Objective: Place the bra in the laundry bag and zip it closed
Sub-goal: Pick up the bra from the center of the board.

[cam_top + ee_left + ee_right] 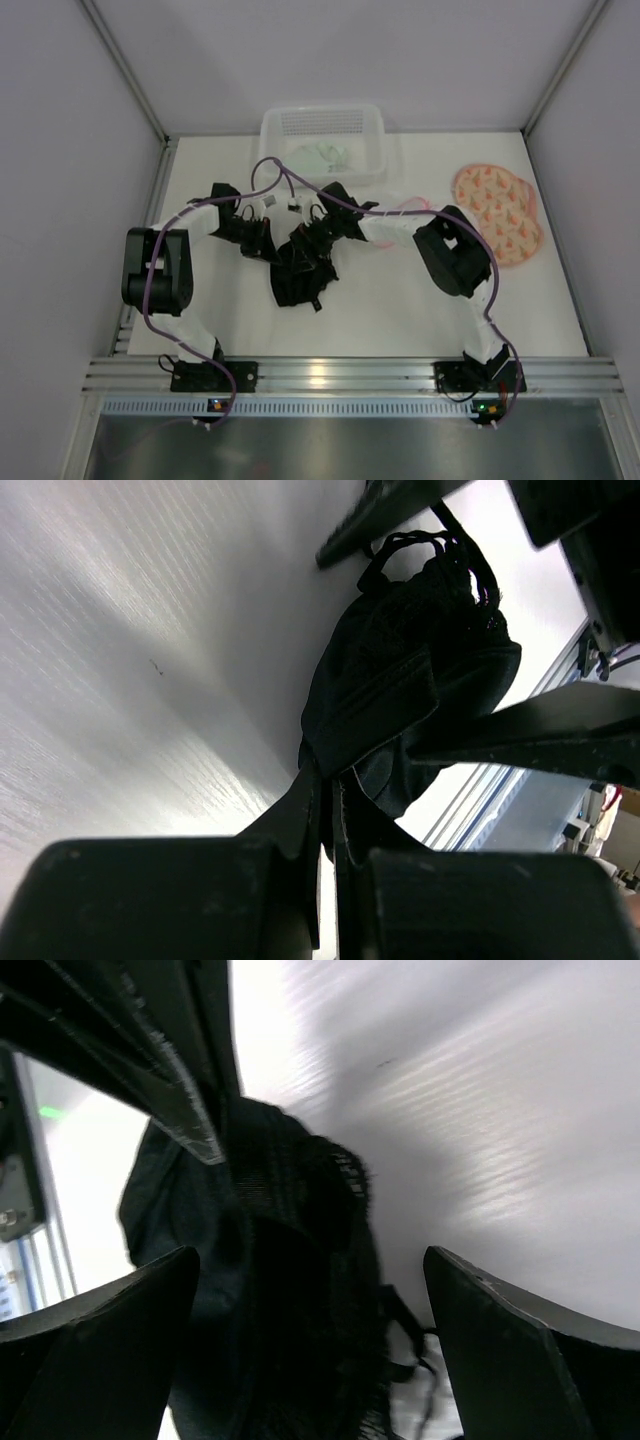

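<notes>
where the left claw (262, 238) reaches in toward the middle of the tabletop (400, 310), we find its jaws pinched tight on a fold of the bra (298, 272). in the left wrist view its two fingers (295, 825) meet on a thin tongue of black fabric at one end of the garment. the bra is black and crumpled into one dark heap, with lace-like mesh over a cup and thin straps looping out at one end. it lies at the centre of the tabletop, well apart from every edge, and its bulk spreads from both claws toward the near edge. just right of the pinch, the right claw (316, 228) stands wide. in its wrist view the heap sits between the spread fingers, and we cannot tell whether either one touches it. behind the claws a white basket (322, 140) rests at the far edge. near the right edge lies the laundry bag (497, 212), rounded and peach with orange marks, well apart from the bra.
</notes>
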Available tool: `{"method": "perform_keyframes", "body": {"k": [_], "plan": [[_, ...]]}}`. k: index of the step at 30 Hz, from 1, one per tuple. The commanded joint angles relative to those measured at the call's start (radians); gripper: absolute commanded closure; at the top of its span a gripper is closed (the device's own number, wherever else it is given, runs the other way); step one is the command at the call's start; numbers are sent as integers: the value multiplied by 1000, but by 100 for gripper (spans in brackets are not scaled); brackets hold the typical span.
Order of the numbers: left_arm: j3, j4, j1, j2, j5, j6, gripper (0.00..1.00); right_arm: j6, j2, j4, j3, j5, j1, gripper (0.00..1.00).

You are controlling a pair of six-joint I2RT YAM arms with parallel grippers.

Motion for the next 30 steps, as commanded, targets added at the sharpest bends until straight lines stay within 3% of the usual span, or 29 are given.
{"method": "perform_keyframes", "body": {"k": [1,7,9,10,13,15,16,23,24,30], "plan": [[11,88,0,-19,48,-42,100,31,22,53,-7,-129,2,5],[-6,185,0,-20,76,-146,100,40,39,33,-24,-193,8,23],[-9,199,0,-17,82,-157,100,43,32,38,-44,-191,7,41],[-11,199,0,-16,87,-163,100,45,29,39,-50,-193,7,56],[-11,199,0,-37,91,-177,100,45,-3,38,-65,-188,8,73],[-12,199,0,-93,99,-186,99,40,-46,20,-72,-184,3,94],[-12,201,0,-120,102,-198,88,40,-63,9,-72,-181,2,100],[67,201,0,-383,15,-289,40,72,-284,-51,-125,-220,-59,100],[139,199,-1,-396,-36,-286,26,78,-339,-59,-137,-226,-88,100],[357,199,-47,-344,-232,-211,24,117,-557,-79,-260,-288,-281,100]]}}
